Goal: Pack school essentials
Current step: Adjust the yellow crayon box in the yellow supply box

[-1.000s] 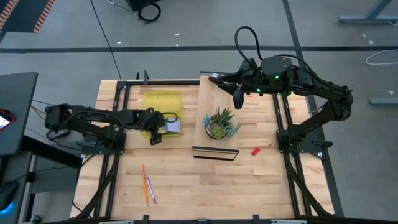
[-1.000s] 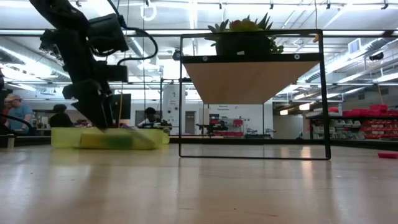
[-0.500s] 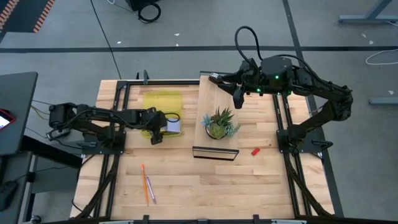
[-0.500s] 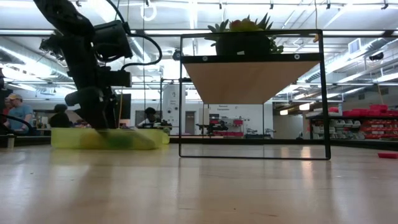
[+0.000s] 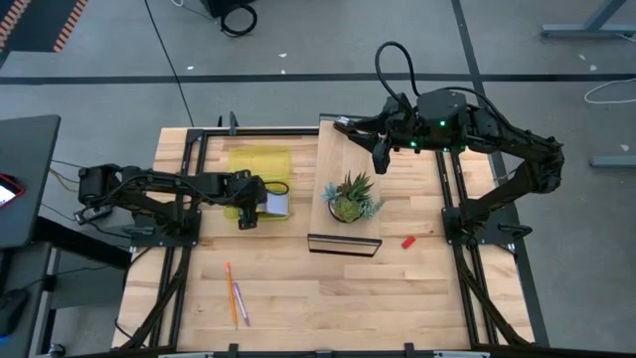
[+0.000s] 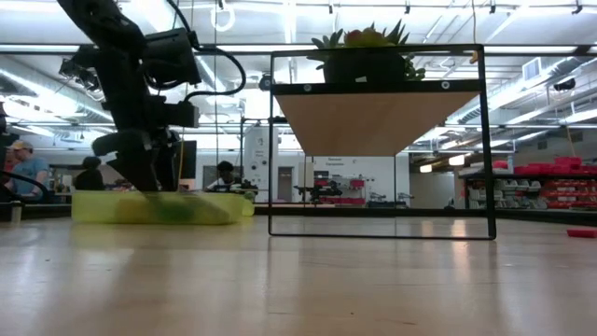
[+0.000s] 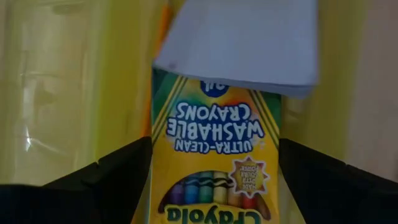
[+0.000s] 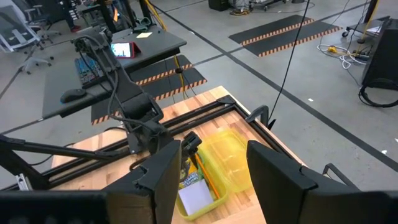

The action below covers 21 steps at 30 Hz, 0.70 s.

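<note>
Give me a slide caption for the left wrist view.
Left gripper straddles the crayon box in the yellow tray, blue pad overlapping the box's far end.

You see the yellow-and-green crayon box (image 7: pixel 214 155) in the yellow translucent plastic tray (image 5: pixel 254 159), the pale blue square pad (image 7: pixel 239 43) overlapping its end.

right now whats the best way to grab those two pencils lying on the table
Take the pencils across their thin shafts near the middle, coming straight down from above. They lie flat and almost side by side on bare wood, running near to far, so the fingers should close from the left and right. The left hand is probably the nearer one, but it is at the yellow tray.
</note>
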{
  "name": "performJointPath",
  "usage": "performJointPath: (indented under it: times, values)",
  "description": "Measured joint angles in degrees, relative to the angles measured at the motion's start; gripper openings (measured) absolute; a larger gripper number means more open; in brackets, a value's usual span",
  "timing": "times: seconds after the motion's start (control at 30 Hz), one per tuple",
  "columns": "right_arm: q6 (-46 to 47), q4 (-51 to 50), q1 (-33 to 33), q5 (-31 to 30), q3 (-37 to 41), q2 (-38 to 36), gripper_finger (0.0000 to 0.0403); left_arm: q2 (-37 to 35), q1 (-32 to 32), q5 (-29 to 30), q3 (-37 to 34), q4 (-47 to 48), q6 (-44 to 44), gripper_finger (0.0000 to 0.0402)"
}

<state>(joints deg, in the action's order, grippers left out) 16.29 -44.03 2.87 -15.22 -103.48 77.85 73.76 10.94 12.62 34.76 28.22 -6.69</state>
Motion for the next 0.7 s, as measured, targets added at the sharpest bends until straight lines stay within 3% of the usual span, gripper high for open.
performJointPath:
  times: [0.7]
  values:
    - [0.03,0.0,0.0,-0.01,0.0,-0.01,0.019,-1.63,2.35,-2.41,-0.06,6.69,-4.85,0.0353]
